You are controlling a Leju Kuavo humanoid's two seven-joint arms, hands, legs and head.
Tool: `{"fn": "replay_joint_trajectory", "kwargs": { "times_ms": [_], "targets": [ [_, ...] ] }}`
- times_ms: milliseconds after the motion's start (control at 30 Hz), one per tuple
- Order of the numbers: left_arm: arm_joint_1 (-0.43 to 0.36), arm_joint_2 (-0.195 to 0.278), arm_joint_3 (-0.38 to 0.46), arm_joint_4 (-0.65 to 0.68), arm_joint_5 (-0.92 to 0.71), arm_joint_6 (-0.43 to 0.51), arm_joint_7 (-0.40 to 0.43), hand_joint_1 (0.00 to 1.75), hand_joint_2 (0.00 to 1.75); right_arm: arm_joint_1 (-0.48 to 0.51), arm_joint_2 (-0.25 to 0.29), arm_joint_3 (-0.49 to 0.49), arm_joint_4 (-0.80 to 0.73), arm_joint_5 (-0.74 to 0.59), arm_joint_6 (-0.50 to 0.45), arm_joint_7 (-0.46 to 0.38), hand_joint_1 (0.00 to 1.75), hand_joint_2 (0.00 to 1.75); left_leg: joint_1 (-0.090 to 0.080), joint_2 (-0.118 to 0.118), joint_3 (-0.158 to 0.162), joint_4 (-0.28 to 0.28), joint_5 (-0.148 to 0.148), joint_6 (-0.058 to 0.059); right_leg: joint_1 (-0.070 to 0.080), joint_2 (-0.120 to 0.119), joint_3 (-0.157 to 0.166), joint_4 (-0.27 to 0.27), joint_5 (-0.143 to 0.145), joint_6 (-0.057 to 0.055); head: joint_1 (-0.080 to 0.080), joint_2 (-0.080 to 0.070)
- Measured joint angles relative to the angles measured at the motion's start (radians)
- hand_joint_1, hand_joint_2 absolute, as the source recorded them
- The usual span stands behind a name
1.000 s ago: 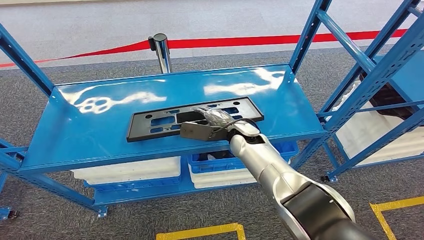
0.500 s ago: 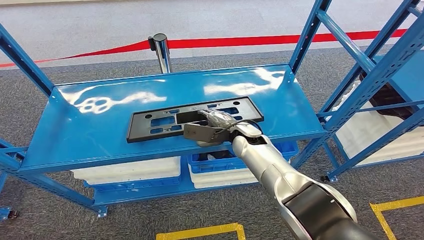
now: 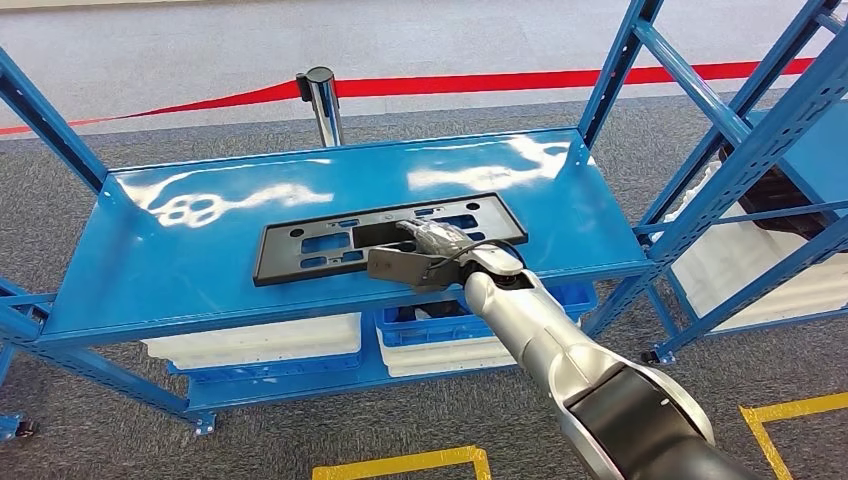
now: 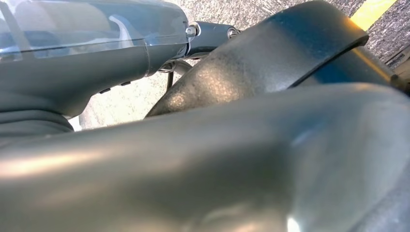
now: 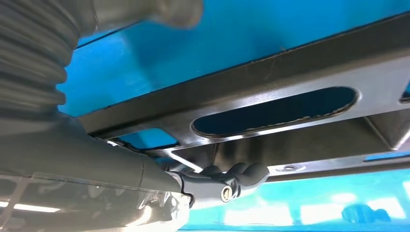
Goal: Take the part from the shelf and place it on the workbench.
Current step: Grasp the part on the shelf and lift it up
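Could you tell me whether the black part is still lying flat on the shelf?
Flat: the black part lies on the blue shelf, with the right hand at its near edge.

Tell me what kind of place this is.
Probably a factory or warehouse test cell. Blue steel shelf racks with storage bins underneath, a red barrier belt on a chrome post, and yellow floor markings point that way. A black perforated part lies on the shelf under the right hand.
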Motion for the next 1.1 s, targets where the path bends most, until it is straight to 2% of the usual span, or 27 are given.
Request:
{"fn": "replay_joint_trajectory", "kwargs": {
  "times_ms": [300,533,733,900,1100],
  "targets": [
    [0.0,0.0,0.006,0.0,0.0,0.002,0.0,0.0,0.0,0.0,-0.001,0.007,0.001,0.003,-0.049,0.02,1.75,1.75,0.0,0.0,0.0,0.0,0.0,0.0,0.0,0.0,0.0,0.0,0.0,0.0,0.0,0.0],
    [0.0,0.0,0.018,0.0,0.0,0.007,0.0,0.0,0.0,0.008,-0.005,0.007,0.0,0.002,-0.168,0.027,1.75,1.75,0.0,0.0,0.0,0.0,0.0,0.0,0.0,0.0,0.0,0.0,0.0,0.0,0.0,0.0],
    [0.001,-0.001,0.032,0.0,0.009,0.016,-0.002,0.0,0.0,0.049,-0.034,-0.022,-0.047,-0.043,-0.282,-0.021,1.75,1.75,0.0,0.0,0.0,0.0,0.0,0.0,0.0,0.0,0.0,0.0,0.0,0.0,0.0,0.0],
    [0.004,-0.004,0.051,0.0,0.017,0.027,-0.011,0.0,0.0,0.123,-0.09,-0.103,-0.208,-0.123,-0.307,-0.09,1.75,1.75,0.0,-0.001,0.0,0.0,0.0,0.0,0.0,0.0,0.0,0.0,0.0,0.0,0.0,0.0],
    [0.01,-0.008,0.075,0.0,0.023,0.039,-0.032,0.0,0.0,0.278,-0.189,-0.225,-0.572,-0.231,-0.28,-0.111,1.75,1.75,-0.001,-0.001,-0.001,0.0,0.0,0.0,0.0,-0.001,-0.001,0.0,0.0,0.0,0.0,0.0]
  ]
}}
